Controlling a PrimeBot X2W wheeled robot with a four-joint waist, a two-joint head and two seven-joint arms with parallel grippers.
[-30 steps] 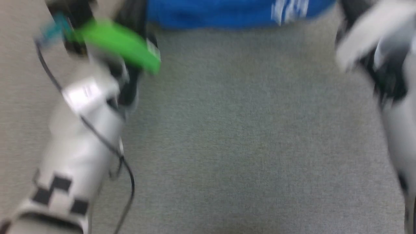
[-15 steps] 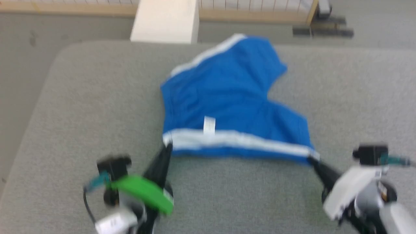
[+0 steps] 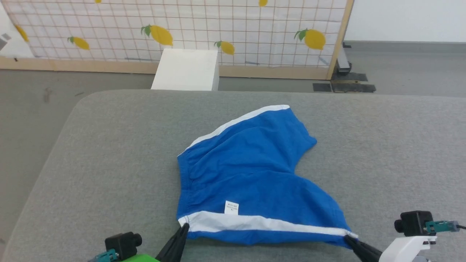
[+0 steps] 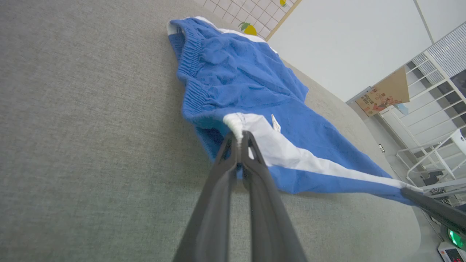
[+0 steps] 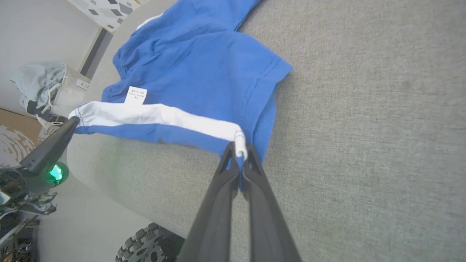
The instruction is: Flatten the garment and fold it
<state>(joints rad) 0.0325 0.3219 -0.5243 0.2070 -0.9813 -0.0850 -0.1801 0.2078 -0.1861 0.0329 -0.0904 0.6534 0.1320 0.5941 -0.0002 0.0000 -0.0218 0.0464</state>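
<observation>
**Shorts pinned at both near corners**

We grip the blue shorts (image 3: 255,171) at both ends of their white side stripe (image 3: 262,222). Our left gripper (image 3: 183,228) is clamped on the waistband end, and our right gripper (image 3: 348,239) on the leg-hem end. The stripe runs taut between them, along the near side of the shorts, well in from the grey padded table's near edge. The rest of the fabric lies rumpled toward the table's middle, with the small white tag (image 3: 231,207) facing up.

Long dark fingers (image 4: 214,211), black cameras (image 3: 122,243), teal plugs (image 3: 438,226), green housing (image 3: 140,258), white housing (image 3: 407,247).
</observation>
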